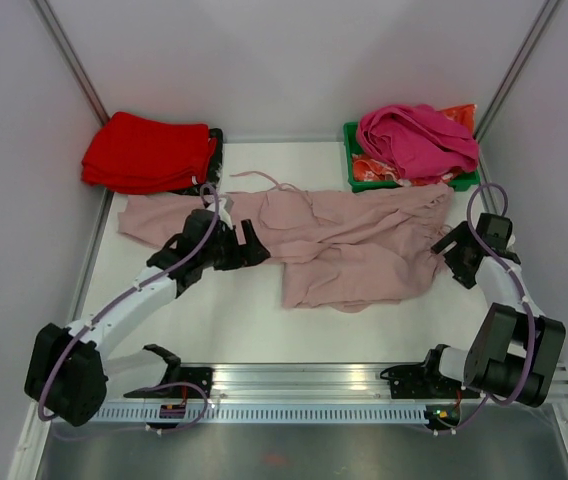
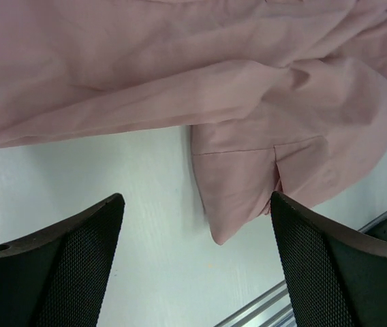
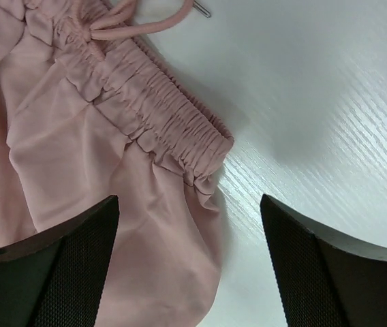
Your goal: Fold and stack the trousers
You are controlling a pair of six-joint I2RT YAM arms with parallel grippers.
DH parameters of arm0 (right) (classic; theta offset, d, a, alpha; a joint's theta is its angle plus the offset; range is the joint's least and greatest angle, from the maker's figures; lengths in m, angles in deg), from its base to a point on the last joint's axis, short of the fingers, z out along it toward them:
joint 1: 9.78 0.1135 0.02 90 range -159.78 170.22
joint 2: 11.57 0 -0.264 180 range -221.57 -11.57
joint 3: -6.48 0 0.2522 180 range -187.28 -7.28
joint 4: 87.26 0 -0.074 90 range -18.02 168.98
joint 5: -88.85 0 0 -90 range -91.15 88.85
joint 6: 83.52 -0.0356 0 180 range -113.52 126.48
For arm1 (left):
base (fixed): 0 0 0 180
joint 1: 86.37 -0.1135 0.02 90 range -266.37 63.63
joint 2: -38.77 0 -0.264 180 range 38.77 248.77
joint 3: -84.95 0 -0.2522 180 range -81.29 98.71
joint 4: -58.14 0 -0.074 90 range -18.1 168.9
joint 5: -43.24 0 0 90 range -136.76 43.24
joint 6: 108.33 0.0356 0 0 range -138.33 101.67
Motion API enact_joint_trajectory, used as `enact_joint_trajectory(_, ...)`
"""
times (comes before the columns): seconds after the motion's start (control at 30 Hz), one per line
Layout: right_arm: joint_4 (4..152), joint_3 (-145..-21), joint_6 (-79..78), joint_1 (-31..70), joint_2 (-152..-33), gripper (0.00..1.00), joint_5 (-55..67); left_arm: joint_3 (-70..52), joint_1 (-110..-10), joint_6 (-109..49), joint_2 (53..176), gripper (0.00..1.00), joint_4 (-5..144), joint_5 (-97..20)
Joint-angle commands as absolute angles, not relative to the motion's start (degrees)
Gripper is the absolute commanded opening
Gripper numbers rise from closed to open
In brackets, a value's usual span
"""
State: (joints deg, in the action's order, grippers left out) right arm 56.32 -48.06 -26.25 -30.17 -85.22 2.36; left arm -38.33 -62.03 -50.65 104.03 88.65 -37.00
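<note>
The left end effector (image 2: 197, 269) is hovering wide open and empty above a leg hem (image 2: 238, 197), likely placed to pinch it. The trousers (image 1: 354, 245) are lying crumpled across the table (image 1: 234, 320) between both arms, thin, soft, pale pink. The right end effector (image 3: 190, 269) is gaping empty over the gathered elastic waistband (image 3: 159, 119).

Trousers (image 1: 344, 240): spread across the middle of the table (image 1: 224, 325), toward the far edge. Folded garments (image 1: 147, 152): far left corner. Bin (image 1: 351, 160) holding another garment (image 1: 414, 135): far right corner.

Left tool (image 2: 195, 201), right tool (image 3: 190, 201) spread wide
</note>
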Motion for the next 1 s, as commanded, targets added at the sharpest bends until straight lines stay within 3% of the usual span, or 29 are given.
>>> enact_joint_trajectory(0.0, 61.57, -45.7, -30.96, -30.35, -83.02, 0.89, -0.54, -41.55, -56.68, -57.61, 106.88, 0.92, 78.6, -35.6)
enact_joint_trajectory(0.2, 64.56, -44.72, -30.61, -30.35, -86.18, 0.77, -0.8, -43.94, -48.23, -64.64, 114.44, 0.91, 68.22, -38.23)
enact_joint_trajectory(0.3, 66.49, -44.72, -29.74, -30.35, -86.89, 0.63, -0.8, -44.38, -45.25, -67.55, 118.04, 0.9, 64.89, -40.08)
enact_joint_trajectory(0.4, 68.25, -44.63, -29.82, -30.35, -86.71, 0.42, -0.8, -44.46, -41.73, -68.69, 120.77, 0.89, 63.73, -42.1)
enact_joint_trajectory(0.53, 70.36, -45.07, -29.56, -30.35, -86.19, 0.0, 2.53, -45.17, -37.6, -68.96, 121.39, 0.89, 64.51, -45.87)
enact_joint_trajectory(0.7, 69.57, -47.7, -30.52, -30.35, -79.45, 0.0, 8.25, -47.19, -34.43, -64.05, 115.0, 0.89, 66.27, -52.46)
enact_joint_trajectory(0.83, 63.71, -50.08, -29.31, -30.35, -74.24, 0.03, 5.54, -47.37, -31.27, -62.37, 112.25, 0.9, 71.54, -58.36)
enact_joint_trajectory(0.87, 62.9, -49.91, -28.94, -30.35, -73.89, 0.11, 2.4, -47.89, -31.0, -62.54, 111.99, 0.9, 71.55, -58.97)
enact_joint_trajectory(0.9, 62.63, -48.26, -28.68, -30.35, -73.62, 0.34, 0.89, -48.33, -30.74, -62.8, 111.9, 0.9, 71.55, -59.68)
enact_joint_trajectory(0.97, 62.19, -46.58, -27.89, -30.35, -73.97, 0.56, -2.28, -49.38, -30.47, -64.03, 111.9, 0.9, 71.37, -59.68)
